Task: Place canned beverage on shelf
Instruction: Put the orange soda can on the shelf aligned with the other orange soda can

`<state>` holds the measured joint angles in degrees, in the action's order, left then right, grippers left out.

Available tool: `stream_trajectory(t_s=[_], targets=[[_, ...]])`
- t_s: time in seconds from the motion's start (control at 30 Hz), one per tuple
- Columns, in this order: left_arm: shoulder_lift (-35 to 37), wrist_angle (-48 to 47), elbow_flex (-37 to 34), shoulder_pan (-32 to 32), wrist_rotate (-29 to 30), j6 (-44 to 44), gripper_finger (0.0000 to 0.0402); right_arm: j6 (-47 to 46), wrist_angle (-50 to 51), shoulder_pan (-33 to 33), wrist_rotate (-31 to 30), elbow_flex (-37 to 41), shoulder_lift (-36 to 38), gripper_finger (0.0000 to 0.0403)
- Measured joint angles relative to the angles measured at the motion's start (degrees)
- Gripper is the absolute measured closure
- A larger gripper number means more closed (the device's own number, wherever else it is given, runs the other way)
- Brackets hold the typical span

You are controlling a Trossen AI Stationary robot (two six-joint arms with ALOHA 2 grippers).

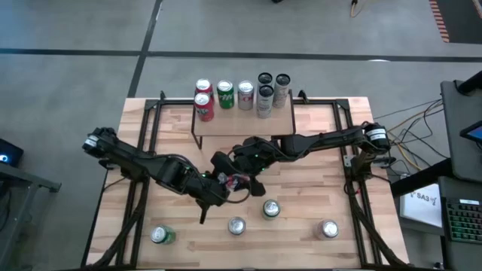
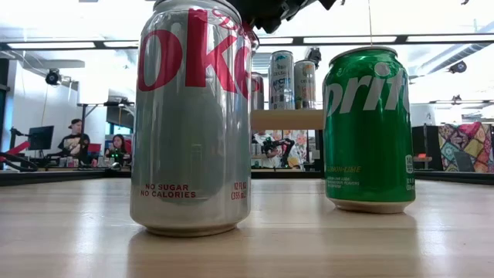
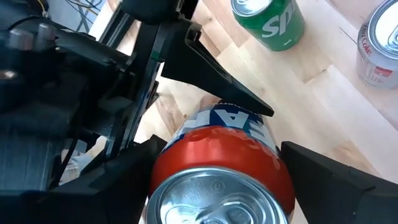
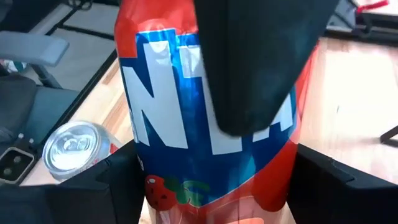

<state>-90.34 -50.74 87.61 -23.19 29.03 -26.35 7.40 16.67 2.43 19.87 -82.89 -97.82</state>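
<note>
Surface (image 1: 316,150): four loose cans stood along the front edge. Shelf (image 1: 241,124) at the back edge, already carrying a row of cans, bare board left along its front. Both arms met mid-surface, just in front of the shelf. Right end effector (image 4: 211,180) clamped on the red can (image 3: 217,155), pressing both sides. Left end effector (image 3: 230,180) straddled the same can but looked slack, a gap showing on one side. Red can hung off the surface, between the two. Judged mid-handover, left to right. Next: back the left out clear, then carry the can to the free front strip without clipping the row.
</note>
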Motion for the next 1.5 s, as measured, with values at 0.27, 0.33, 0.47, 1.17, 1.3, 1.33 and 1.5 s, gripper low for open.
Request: stream_trajectory(t_s=[0.27,0.33,0.47,1.17,1.3,1.33,1.5], targets=[[6.1,0.4,0.0,1.1,-3.1,0.5,0.0081,0.0,-0.8,-0.5,0.1,0.0,0.5,0.0123],[7.5,1.1,0.1,1.5,-2.7,0.8,0.0081,0.4,0.0,-0.5,-0.4,0.2,0.5,0.0123],[9.5,0.6,0.2,2.4,-3.0,0.8,0.008,0.4,-0.3,-0.3,0.3,0.4,0.7,0.0123],[34.0,29.7,-22.7,3.6,4.3,5.7,0.008,-8.4,-20.7,-1.9,-21.2,5.2,1.4,0.0123],[38.8,41.1,-31.3,3.6,6.1,3.2,0.008,-8.9,-31.0,-2.2,-25.3,8.3,1.4,0.0123],[40.0,43.6,-33.2,3.6,6.3,2.6,0.008,-8.9,-33.3,-2.4,-25.2,9.0,1.4,0.0123],[46.4,56.4,-42.9,3.7,6.5,-1.6,0.008,-9.1,-42.5,-3.4,-27.1,12.3,1.2,0.0123]])
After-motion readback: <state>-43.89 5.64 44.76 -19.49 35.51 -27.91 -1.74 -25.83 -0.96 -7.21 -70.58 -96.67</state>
